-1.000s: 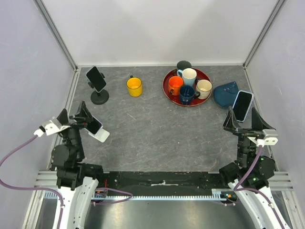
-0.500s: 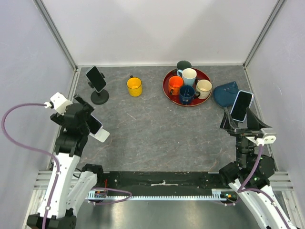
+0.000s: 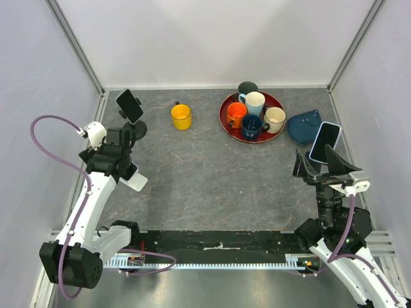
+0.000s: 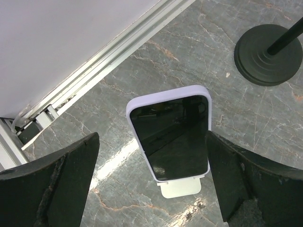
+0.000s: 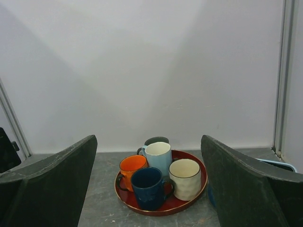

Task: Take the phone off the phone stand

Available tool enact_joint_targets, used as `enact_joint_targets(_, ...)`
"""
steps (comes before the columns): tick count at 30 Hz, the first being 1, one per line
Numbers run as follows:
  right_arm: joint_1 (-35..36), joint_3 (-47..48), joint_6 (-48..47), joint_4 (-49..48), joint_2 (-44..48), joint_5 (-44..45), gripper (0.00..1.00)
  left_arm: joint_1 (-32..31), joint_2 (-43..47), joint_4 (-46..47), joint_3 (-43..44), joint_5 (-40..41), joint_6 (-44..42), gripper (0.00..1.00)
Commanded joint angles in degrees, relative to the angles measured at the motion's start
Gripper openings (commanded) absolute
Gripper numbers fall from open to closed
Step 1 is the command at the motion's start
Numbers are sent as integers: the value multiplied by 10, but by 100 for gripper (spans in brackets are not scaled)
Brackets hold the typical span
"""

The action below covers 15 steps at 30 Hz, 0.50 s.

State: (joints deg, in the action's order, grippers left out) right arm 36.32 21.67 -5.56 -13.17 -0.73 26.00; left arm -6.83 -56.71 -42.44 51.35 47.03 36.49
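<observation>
A phone in a lavender case (image 4: 170, 137) leans on a small white stand (image 4: 182, 188) on the grey table. It also shows in the top view (image 3: 129, 169) at the left. My left gripper (image 4: 151, 144) is open and empty above it, one finger on each side and not touching; in the top view the left gripper (image 3: 121, 153) hovers just behind the phone. A second phone (image 3: 129, 106) sits on a black pole stand (image 3: 135, 131). A third phone in a light blue case (image 3: 325, 142) stands at the right. My right gripper (image 3: 319, 164) is open and empty just in front of it.
A red tray (image 3: 225, 120) with several mugs stands at the back middle and shows low in the right wrist view, tray rim (image 5: 156, 210). A yellow mug (image 3: 181, 117) is left of it. A dark blue pouch (image 3: 302, 126) lies at the right. The black stand's base (image 4: 265, 54) is close to the lavender phone.
My left arm has lowered and swung toward the back, turning its gripper down over the lavender phone. My right gripper has shifted slightly. The phones have not moved.
</observation>
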Motion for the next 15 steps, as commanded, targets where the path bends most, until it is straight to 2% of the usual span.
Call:
enact_joint_targets(1, 17, 24, 4, 5, 5, 14, 98, 2, -19, -7, 35, 34, 52, 100)
enact_joint_targets(15, 42, 27, -5, 10, 6, 23, 98, 5, -56, 24, 24, 54, 118, 100)
